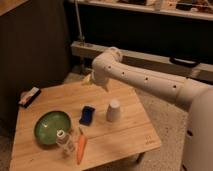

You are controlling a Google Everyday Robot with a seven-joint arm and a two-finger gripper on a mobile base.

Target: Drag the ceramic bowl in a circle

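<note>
The ceramic bowl (52,127) is round, shallow and glossy green. It sits upright on the front left part of the wooden table (131,136). My white arm (145,80) reaches in from the right, above the table's back edge. Its gripper (89,78) is at the far end of the arm, over the back edge and mostly hidden behind the arm's bend. It is well away from the bowl, up and to the right of it, and touches nothing that I can see.
A clear bottle (64,141) stands at the bowl's front right rim, with an orange carrot (81,148) beside it. A blue object (87,114) and a white upturned cup (114,110) sit mid-table. A small box (29,96) lies at the left back corner. A dark wall and shelf stand behind.
</note>
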